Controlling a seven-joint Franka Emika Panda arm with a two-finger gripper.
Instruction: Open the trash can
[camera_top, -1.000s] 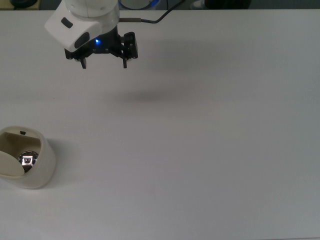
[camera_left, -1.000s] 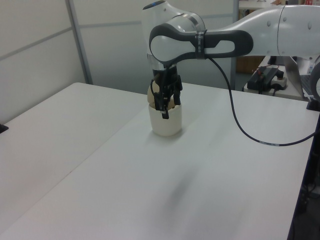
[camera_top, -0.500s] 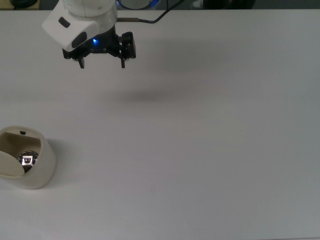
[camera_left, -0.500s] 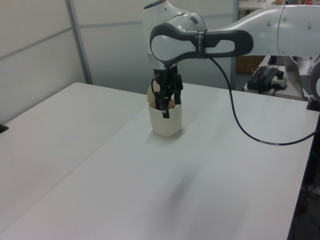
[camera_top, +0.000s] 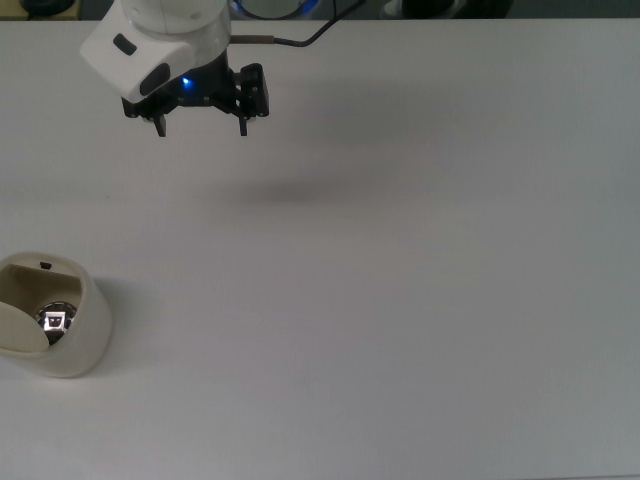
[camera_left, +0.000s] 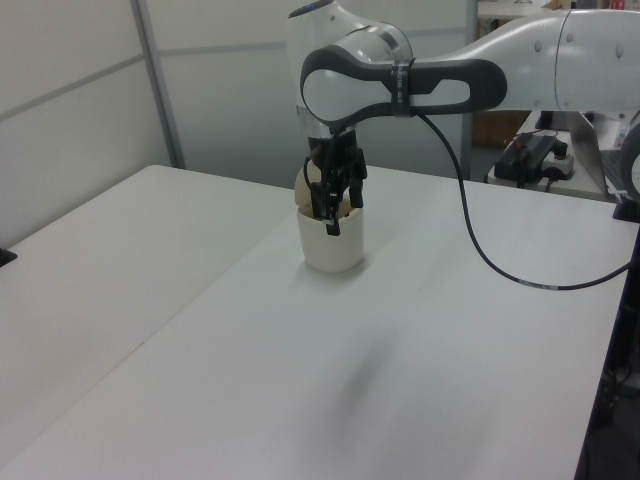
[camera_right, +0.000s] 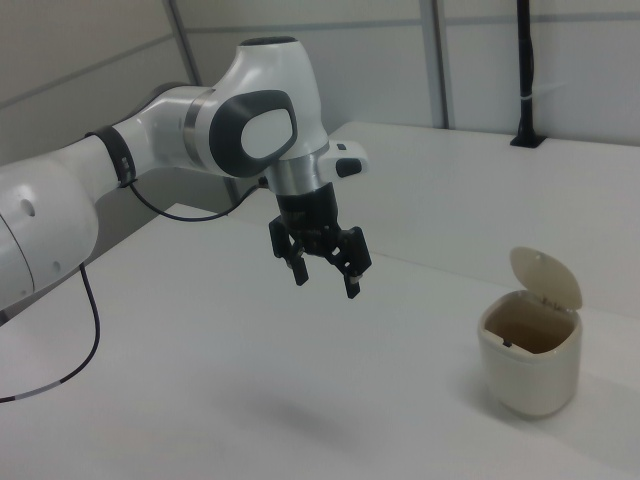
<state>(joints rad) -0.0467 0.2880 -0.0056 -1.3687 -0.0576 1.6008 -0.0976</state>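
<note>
The trash can (camera_top: 70, 335) is a cream-white bin at the top view's lower left, and its rounded lid (camera_right: 547, 277) stands tipped up, so the inside shows. A small black button (camera_top: 45, 265) sits on its rim. In the left view the trash can (camera_left: 333, 245) is partly hidden behind the arm. My gripper (camera_top: 200, 130) hangs high above the table, far from the bin, toward the top view's upper left. It is open, with nothing between its fingers; the right view shows the gripper (camera_right: 325, 282) to the left of the bin.
The white table (camera_top: 400, 300) spreads wide around the bin. A black cable (camera_left: 480, 250) hangs from the arm toward the left view's right. A dark device (camera_left: 535, 155) lies beyond the table's far edge.
The gripper has drifted a little toward the top view's upper left and stayed open. The trash can and its raised lid have not moved.
</note>
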